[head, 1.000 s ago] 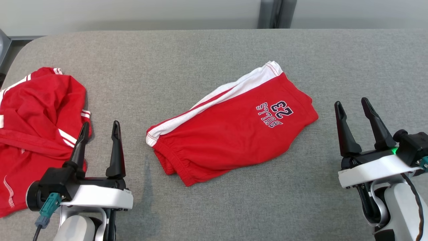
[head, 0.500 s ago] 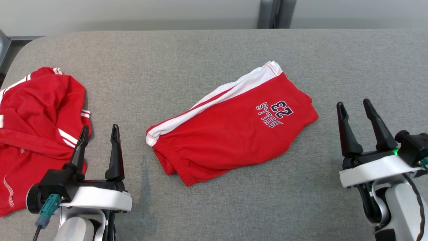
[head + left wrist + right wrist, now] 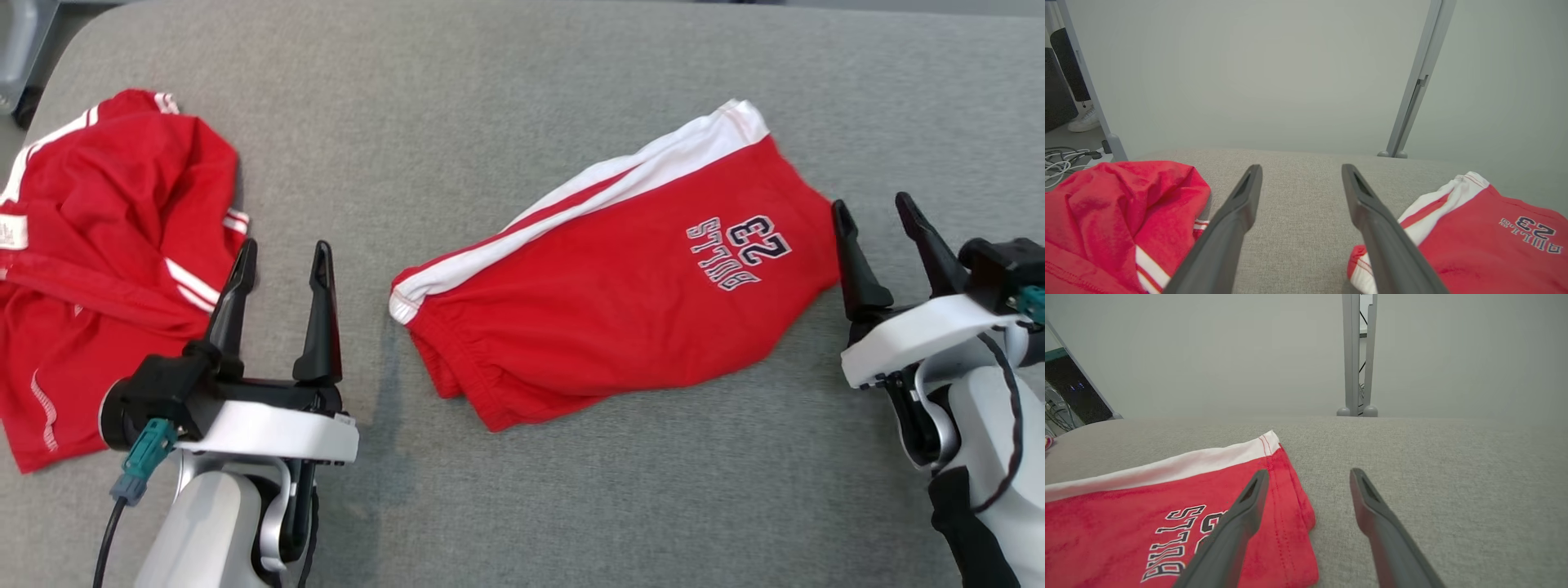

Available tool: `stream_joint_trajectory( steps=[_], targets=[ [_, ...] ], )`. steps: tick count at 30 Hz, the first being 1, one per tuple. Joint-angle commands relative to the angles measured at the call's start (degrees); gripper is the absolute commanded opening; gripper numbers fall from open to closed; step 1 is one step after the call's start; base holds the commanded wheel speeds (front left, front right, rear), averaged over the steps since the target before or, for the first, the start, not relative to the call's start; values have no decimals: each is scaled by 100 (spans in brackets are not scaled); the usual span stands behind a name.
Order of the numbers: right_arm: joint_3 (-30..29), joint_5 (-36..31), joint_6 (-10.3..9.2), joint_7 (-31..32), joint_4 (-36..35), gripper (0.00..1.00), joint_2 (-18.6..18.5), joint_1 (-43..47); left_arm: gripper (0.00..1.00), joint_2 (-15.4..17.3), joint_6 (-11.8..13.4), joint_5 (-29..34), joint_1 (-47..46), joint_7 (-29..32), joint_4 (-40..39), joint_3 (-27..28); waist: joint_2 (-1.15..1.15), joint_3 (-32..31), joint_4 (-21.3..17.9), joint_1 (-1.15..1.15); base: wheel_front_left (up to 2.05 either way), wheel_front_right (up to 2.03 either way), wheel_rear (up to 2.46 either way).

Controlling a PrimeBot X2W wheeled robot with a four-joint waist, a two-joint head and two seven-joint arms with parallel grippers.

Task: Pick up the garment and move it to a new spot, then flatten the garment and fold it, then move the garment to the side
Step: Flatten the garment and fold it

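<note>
Nearest, the left tool (image 3: 285, 245) and right tool (image 3: 871, 201) hover empty, jaws spread, flanking the folded red shorts (image 3: 620, 302), likely poised to slide them aside. The shorts, marked 23, lie mid-way across the surface (image 3: 490, 98). A crumpled red garment (image 3: 106, 245) sits farther left.

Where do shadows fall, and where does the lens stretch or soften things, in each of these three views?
Head view: soft, even light, no glare; the left gripper casts a faint shadow on the grey table; the lettering on the folded shorts is crisp. Left wrist view: the wide angle makes the fingers loom large and soft-edged. Right wrist view: fingers likewise oversized, the lettering legible.
</note>
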Motion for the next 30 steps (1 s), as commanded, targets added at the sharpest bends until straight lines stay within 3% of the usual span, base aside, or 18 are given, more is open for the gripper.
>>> stream_joint_trajectory(
  steps=[1, 7, 8, 9, 10, 11, 12, 21, 30],
  targets=[
    [121, 55, 3, 40, 313, 100, -58, -209, 100, -22, -70, 59, -162, -9, 43, 19, 0, 180, 183, 0, 0, 0, 0],
    [409, 268, 3, 246, 1217, 100, 17, -501, 100, -142, -193, 156, -270, -9, 139, 82, 0, 243, 292, 0, 0, 0, 0],
    [463, 312, 3, 239, 1302, 96, 44, -510, 100, -155, -211, 169, -264, -9, 146, 103, 0, 239, 290, 0, 0, 0, 0],
    [510, 364, 3, 250, 1395, 45, 68, -523, 100, -168, -212, 189, -249, -9, 154, 123, 0, 233, 282, 0, 0, 0, 0],
    [559, 409, 3, 239, 1456, 7, 91, -534, 100, -176, -224, 210, -226, -9, 163, 146, 0, 224, 264, 0, 0, 0, 0],
    [559, 409, 3, 239, 1456, 7, 91, -534, 100, -176, -224, 210, -226, -9, 163, 146, 0, 224, 264, 0, 0, 0, 0],
    [608, 452, 3, 220, 1497, 0, 115, -533, 100, -184, -225, 229, -194, -9, 173, 166, 0, 203, 240, 0, 0, 0, 0],
    [561, 880, 1, -58, 1362, 0, 129, -137, 100, -206, -302, 335, -67, -9, 212, 305, 0, -33, -36, 0, 0, 0, 0],
    [-433, 874, 0, -92, 557, 0, 347, 1287, 100, -140, -276, 353, 204, -9, 196, 377, 0, -359, -464, 0, 0, 0, 0]
  ],
)
